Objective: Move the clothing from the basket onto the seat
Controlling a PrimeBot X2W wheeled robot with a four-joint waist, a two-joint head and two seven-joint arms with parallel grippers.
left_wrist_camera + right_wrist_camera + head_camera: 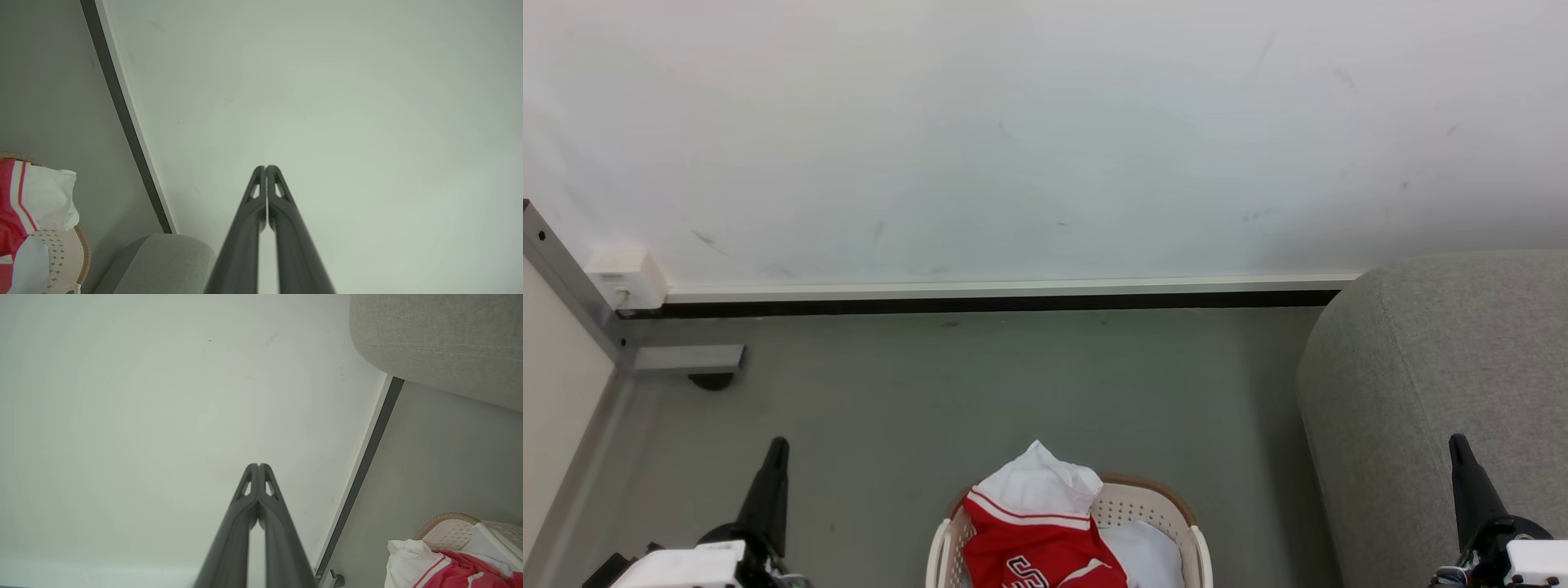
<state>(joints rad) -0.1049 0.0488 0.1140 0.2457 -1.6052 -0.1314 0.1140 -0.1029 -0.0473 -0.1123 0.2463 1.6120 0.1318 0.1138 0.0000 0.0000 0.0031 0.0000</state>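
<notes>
Nothing lifted yet: the clothing (1033,523) lies heaped in the basket (1131,506).
The first grab is the step in hand. The basket stands on the floor (1013,384), with the seat (1421,367) close on its right. Your left claw (778,445) and right claw (1458,445) are pinched shut, empty, either side of the pile. I can't tell how many garments lie underneath. Next, you'd likely spread one claw and lower it onto the heap.

Looking into a bare indoor room, seeming staged as a home corner: scuffed white wall (1045,122), grey floor (980,392), metal-framed partition (560,384), grey upholstered seat (1437,367), laundry basket (1131,505) holding red-and-white clothing (1037,539).
</notes>
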